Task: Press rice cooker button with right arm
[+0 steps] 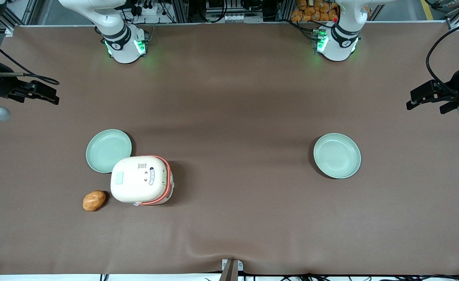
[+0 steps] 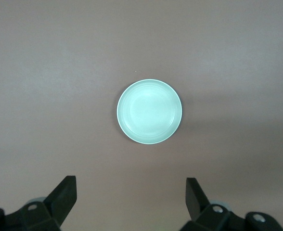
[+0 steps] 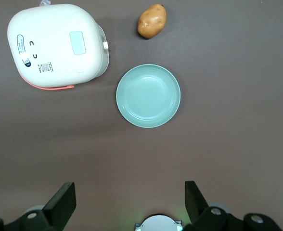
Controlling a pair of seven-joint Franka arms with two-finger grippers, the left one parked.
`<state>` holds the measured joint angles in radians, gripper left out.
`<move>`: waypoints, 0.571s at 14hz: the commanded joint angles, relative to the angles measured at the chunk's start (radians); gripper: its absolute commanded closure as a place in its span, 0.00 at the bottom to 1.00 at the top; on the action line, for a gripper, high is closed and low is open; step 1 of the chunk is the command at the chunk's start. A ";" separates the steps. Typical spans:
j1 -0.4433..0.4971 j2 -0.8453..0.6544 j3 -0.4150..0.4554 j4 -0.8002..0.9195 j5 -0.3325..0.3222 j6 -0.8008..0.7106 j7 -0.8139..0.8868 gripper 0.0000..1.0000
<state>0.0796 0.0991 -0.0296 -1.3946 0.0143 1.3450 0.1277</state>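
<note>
The open end effector (image 3: 130,202) is held above the surface (image 3: 237,72); rice cooker (image 3: 55,45), plate (image 3: 148,96) and potato (image 3: 152,20) are seen below.

Rice cooker (image 1: 141,180) lid marks too small to read; end effector (image 3: 130,202) fingers edge-cropped.

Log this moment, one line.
phase: pre-approach | gripper: open, high above table, clear of rice cooker | button: unpressed
</note>
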 commanded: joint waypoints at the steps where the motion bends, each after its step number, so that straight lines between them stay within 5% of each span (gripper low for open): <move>1: 0.003 -0.016 -0.001 -0.003 -0.020 0.002 0.004 0.00; 8: 0.002 -0.004 -0.001 -0.003 -0.007 0.009 0.006 0.00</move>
<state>0.0796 0.0992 -0.0308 -1.3948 0.0109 1.3465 0.1277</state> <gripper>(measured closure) 0.000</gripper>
